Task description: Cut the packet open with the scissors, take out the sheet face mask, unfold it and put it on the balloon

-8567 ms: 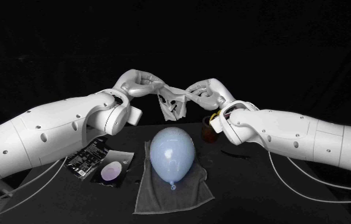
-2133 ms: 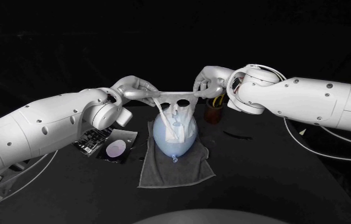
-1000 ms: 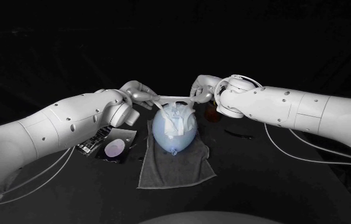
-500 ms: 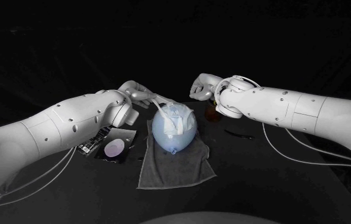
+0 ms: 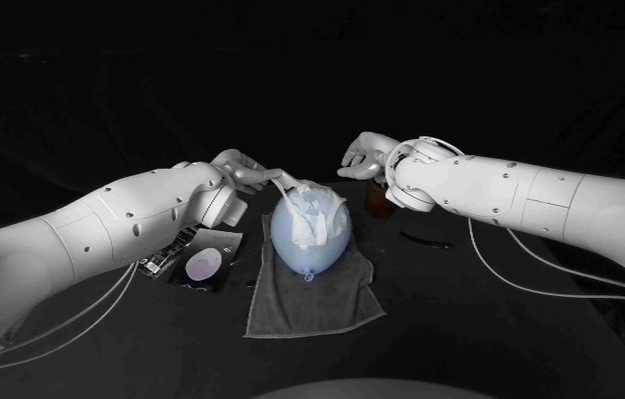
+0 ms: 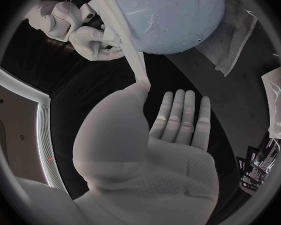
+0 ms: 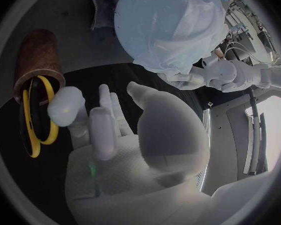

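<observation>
Earlier, the right hand point(image 5: 365, 156) had let go of the sheet face mask point(image 5: 310, 211), which no longer stretched between the hands but lay draped over the far end of the balloon point(image 5: 303, 245) at the frame's centre. That mask was thin, white, wrinkled and clinging; the balloon was pale blue, smooth and egg-shaped, lying on a soft grey towel point(image 5: 312, 304). Just right of the balloon's top, the right hand was released, fingers loosely apart, holding nothing. At centre left, the left hand point(image 5: 245, 170) kept flat, straight fingers, and a narrow strip of mask ran to its thumb; whether it was pinched could not be told.
</observation>
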Controlling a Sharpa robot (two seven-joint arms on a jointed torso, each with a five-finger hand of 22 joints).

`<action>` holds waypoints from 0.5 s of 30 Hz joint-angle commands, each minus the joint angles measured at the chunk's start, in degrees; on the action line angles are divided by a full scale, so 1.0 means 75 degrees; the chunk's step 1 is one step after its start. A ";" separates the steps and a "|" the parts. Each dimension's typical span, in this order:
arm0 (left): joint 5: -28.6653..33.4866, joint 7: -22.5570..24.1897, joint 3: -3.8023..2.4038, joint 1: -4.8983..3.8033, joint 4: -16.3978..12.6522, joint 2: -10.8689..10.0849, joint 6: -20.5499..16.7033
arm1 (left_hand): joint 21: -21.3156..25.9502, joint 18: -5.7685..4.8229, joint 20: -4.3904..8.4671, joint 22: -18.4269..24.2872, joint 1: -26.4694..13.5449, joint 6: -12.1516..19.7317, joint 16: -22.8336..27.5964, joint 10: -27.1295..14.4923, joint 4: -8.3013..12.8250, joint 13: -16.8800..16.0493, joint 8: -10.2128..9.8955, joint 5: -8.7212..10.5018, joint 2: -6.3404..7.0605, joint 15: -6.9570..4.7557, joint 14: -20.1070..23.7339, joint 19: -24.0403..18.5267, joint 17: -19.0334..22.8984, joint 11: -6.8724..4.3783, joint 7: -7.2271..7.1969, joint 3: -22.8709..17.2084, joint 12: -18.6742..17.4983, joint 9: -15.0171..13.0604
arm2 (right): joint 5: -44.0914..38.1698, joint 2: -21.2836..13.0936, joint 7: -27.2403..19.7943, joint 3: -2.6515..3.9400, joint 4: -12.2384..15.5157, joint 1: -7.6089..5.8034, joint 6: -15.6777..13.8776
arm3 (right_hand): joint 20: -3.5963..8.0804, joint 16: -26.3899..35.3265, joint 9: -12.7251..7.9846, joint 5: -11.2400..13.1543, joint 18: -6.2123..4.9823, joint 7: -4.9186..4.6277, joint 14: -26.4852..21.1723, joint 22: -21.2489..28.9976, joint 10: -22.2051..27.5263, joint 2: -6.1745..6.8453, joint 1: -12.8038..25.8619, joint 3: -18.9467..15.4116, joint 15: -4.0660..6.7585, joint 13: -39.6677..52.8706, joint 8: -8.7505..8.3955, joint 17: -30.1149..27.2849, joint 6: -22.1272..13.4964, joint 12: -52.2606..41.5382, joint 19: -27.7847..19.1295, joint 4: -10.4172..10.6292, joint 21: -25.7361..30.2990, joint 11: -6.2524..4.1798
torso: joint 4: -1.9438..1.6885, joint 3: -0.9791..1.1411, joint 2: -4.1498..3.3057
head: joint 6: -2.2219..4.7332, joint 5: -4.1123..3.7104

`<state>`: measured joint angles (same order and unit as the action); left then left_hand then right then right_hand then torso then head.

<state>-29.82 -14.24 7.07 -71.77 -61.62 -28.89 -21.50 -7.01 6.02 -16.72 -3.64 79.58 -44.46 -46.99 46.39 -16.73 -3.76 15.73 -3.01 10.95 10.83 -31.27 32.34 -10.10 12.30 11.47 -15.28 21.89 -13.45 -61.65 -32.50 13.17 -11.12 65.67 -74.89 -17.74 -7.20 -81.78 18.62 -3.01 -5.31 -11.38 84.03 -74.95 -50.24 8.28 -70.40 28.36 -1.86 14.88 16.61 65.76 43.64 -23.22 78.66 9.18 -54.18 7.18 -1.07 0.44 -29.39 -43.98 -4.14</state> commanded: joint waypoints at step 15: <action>0.0017 -0.0209 -0.0005 0.0033 0.0271 -0.0150 0.0018 | 0.0381 -0.0294 -0.0006 0.0103 0.1095 -0.0078 0.0551 -0.0029 0.0434 0.0014 -0.0153 0.0025 0.0339 0.0032 -0.0076 -0.0910 0.0483 0.0029 0.0504 -0.2328 -0.0213 0.0101 | 0.1307 -0.1022 -0.0316 -0.0001 0.1103 0.0014 -0.1382 | -0.0027 -0.0076 -0.0131 -0.0171 -0.0053 0.0035 0.0174 -0.0767 -0.0719 -0.0136 -0.0293 0.0063 0.0008 -0.0548 -0.0034 0.0189 0.0651 0.0108 0.0368 0.0004 -0.0587 -0.0058 | -0.0005 0.0000 -0.0022 | 0.0006 0.0023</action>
<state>-29.77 -15.49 7.07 -71.51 -59.55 -30.01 -21.51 -4.54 4.35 -16.79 -2.81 87.75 -44.73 -43.06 46.00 -14.00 -3.71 14.92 -3.01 12.86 10.95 -31.47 25.99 -6.64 12.60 11.47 -31.36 20.58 -12.77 -55.10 -39.86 12.30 -11.14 73.26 -74.85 -24.61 -7.50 -82.14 17.71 -3.98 -5.28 -11.14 84.02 -74.91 -55.19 7.31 -72.17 28.41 -1.85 10.90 16.61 67.09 48.03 -22.68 81.05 9.17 -58.41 6.77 -1.02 0.46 -29.46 -43.92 -4.03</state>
